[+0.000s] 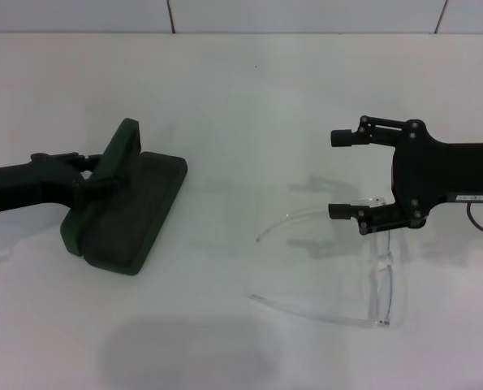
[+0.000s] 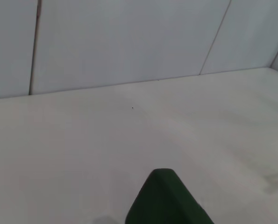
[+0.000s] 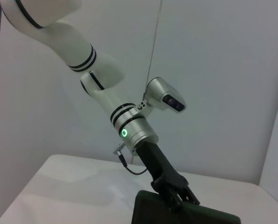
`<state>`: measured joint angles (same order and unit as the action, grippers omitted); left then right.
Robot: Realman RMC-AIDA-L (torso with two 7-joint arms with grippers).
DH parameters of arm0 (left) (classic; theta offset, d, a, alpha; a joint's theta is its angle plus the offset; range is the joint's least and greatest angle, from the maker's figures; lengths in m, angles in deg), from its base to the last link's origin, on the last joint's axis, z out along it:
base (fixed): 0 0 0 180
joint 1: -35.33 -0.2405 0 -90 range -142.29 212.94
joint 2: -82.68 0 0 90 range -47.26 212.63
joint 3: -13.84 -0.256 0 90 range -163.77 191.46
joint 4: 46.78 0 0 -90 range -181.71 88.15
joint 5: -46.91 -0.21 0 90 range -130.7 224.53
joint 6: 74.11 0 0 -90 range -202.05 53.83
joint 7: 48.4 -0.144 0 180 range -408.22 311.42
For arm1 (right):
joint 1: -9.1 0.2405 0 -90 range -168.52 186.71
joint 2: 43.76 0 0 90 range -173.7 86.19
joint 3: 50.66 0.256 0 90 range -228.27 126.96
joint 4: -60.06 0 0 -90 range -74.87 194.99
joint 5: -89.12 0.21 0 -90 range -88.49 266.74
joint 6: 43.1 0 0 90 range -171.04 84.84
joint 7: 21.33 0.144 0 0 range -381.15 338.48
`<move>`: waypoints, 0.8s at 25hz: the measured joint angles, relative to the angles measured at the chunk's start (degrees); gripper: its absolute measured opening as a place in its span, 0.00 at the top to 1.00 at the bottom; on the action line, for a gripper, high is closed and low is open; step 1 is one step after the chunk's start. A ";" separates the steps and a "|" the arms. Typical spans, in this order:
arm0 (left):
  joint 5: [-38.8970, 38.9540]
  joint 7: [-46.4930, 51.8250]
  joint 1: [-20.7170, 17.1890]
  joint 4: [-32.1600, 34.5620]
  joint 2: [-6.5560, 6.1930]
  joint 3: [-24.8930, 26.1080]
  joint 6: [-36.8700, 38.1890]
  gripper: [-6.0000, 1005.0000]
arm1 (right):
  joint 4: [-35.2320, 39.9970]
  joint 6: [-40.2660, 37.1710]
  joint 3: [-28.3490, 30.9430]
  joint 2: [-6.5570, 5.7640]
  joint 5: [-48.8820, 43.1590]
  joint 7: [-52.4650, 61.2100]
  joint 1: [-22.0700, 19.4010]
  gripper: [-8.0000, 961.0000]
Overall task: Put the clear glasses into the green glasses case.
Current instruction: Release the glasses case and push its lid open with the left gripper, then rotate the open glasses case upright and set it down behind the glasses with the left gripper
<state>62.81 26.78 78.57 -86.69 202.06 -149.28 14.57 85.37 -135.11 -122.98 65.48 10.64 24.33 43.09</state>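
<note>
The green glasses case lies open on the white table at the left, its lid raised. My left gripper is shut on that lid; a green corner of the lid shows in the left wrist view. The clear glasses lie at the right with both arms unfolded and pointing left. My right gripper is open just beyond them, its near finger over the far arm's hinge. The right wrist view shows the case and the left gripper on it.
A tiled wall runs behind the table's far edge. Bare tabletop separates the case from the glasses. The left arm rises from the case in the right wrist view.
</note>
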 joint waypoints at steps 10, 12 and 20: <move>0.65 1.46 -0.04 -0.04 0.02 0.06 0.00 0.48 | 0.00 0.00 0.00 0.01 0.00 -0.21 -0.07 0.10; 1.47 1.53 -0.22 -0.06 -0.01 0.08 0.00 0.51 | 0.00 0.00 0.00 0.00 0.00 -0.26 -0.09 0.10; 4.23 -1.12 0.64 -0.50 -0.04 0.04 0.00 0.72 | -0.01 -0.80 -0.32 0.00 -2.18 -1.68 -0.24 0.10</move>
<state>67.03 25.66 79.20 -87.19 202.02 -149.24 14.56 85.37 -135.92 -123.30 65.48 8.45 22.65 42.85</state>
